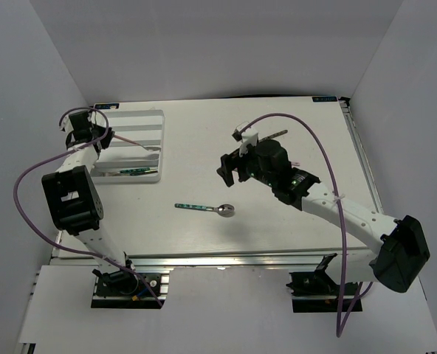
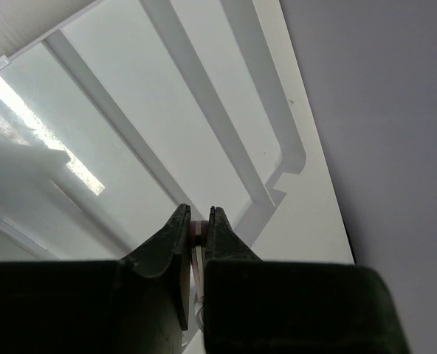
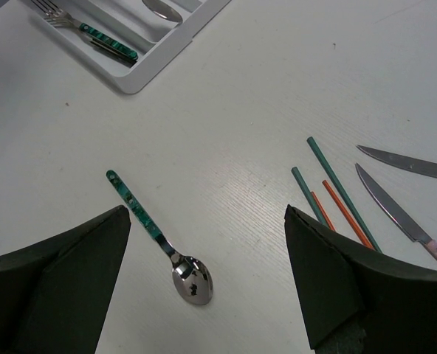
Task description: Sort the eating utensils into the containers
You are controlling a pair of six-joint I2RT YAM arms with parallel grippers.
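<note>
Pinching pink-handled utensil [image 2: 198,230] w/ L gripper [image 2: 197,214] over white tray [image 1: 148,118], far left; hovering R gripper [image 3: 206,221], jaws wide, just far of green-handled spoon [image 3: 158,237].

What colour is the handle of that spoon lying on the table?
Mottled green; the spoon shows best in the right wrist view.

Lab robot cell: plain white walls [image 1: 204,44], alu-framed table [image 1: 196,158].

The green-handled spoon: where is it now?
The green-handled spoon lies on the table near the middle of the top external view, outside the white tray and to its lower right; the right wrist view shows the chopsticks on its right.
</note>
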